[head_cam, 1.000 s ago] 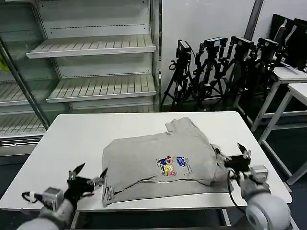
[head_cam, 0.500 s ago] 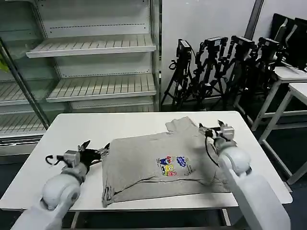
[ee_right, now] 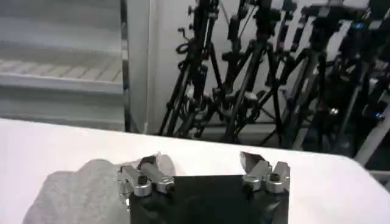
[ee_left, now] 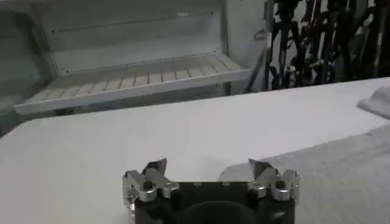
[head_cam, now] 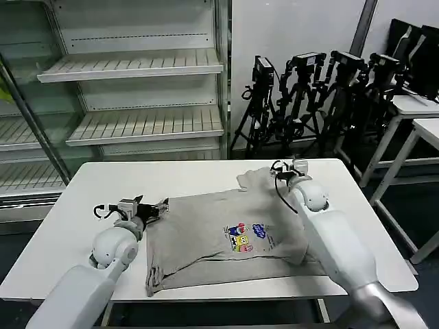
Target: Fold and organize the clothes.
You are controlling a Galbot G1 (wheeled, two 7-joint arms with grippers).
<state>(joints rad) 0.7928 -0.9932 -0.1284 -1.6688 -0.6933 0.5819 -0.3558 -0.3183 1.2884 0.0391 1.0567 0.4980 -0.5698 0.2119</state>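
The clothes are one light grey T-shirt [head_cam: 226, 236] with a small cartoon print, lying partly folded on the white table [head_cam: 110, 188]. My left gripper [head_cam: 158, 207] is open, low over the table at the shirt's far left corner. In the left wrist view the left gripper [ee_left: 207, 167] holds nothing, and the grey cloth [ee_left: 347, 176] reaches one fingertip. My right gripper [head_cam: 287, 164] is open just past the shirt's bunched far sleeve [head_cam: 257, 179]. In the right wrist view the right gripper [ee_right: 200, 161] is empty, and the sleeve's fabric [ee_right: 73, 189] lies beside one finger.
A glass-fronted shelf unit [head_cam: 130, 68] stands behind the table on the left. Several black tripods [head_cam: 315, 96] stand at the back right. More white tables [head_cam: 415, 130] are on the right. Bare tabletop lies left of and beyond the shirt.
Both arms have swung from the table's front edge toward the far side: the left to the shirt's far left corner, the right to the far sleeve. Both grippers stayed open.
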